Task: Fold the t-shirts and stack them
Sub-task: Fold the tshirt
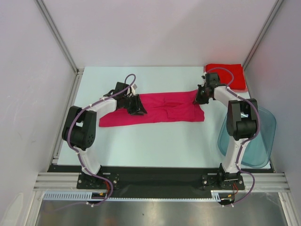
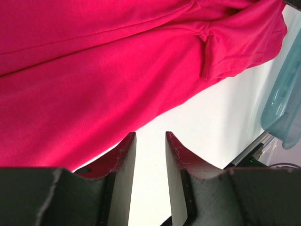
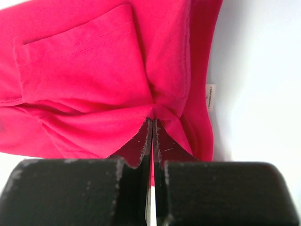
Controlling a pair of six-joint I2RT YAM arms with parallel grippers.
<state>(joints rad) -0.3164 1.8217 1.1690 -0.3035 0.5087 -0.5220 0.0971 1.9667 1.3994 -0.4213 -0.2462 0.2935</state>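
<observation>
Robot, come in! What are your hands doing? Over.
Left gripper open at pink t-shirt edge. Right gripper shut on it. Red t-shirt folded, far corner. Nothing blocking.

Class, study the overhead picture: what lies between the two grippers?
The magenta-pink t-shirt, spread on the table from left gripper to right gripper; the top view shows it.

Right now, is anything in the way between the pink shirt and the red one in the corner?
Nothing visible is. The right pincer is shut on one end of the pink t-shirt, and only bare table shows between it and the folded red t-shirt. The blue tub sits off to the side.
</observation>
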